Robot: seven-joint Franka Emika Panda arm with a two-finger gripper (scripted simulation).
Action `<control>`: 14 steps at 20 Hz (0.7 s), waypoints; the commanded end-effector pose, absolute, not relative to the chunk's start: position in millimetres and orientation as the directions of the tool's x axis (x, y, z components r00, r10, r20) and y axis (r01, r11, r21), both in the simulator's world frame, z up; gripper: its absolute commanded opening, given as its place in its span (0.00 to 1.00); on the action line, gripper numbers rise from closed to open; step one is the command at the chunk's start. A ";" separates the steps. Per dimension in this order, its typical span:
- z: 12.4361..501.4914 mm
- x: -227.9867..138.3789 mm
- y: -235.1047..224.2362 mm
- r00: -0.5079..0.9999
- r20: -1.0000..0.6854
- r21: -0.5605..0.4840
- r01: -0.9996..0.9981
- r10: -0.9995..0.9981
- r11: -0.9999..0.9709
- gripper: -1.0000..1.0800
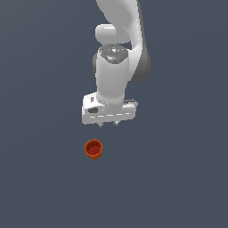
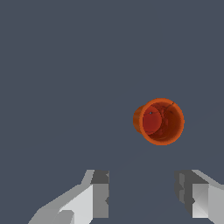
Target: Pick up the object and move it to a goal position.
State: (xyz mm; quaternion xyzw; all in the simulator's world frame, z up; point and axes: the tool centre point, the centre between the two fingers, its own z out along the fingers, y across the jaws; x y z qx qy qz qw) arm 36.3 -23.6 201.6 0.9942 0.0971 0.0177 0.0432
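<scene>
The object is a small orange-red round cup (image 1: pixel 93 149) standing upright on the dark grey floor, its hollow inside showing. The white gripper (image 1: pixel 109 124) hangs above it and slightly toward the exterior view's right, apart from it. In the wrist view the cup (image 2: pixel 159 121) sits ahead of the gripper (image 2: pixel 142 192), whose two fingers (image 2: pixel 99 192) stand wide apart with nothing between them. The gripper is open.
A plain dark grey floor (image 1: pixel 178 178) spreads in every direction. The white arm (image 1: pixel 118 53) rises above the gripper toward the top of the exterior view. No other objects show.
</scene>
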 end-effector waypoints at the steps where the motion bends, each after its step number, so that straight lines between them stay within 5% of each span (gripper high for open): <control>1: 196.4 42.7 -25.5 0.966 0.002 0.107 0.255 0.257 -0.961 0.62; 14: 160.5 80.8 -41.7 0.772 -0.203 0.164 0.633 0.602 -0.757 0.62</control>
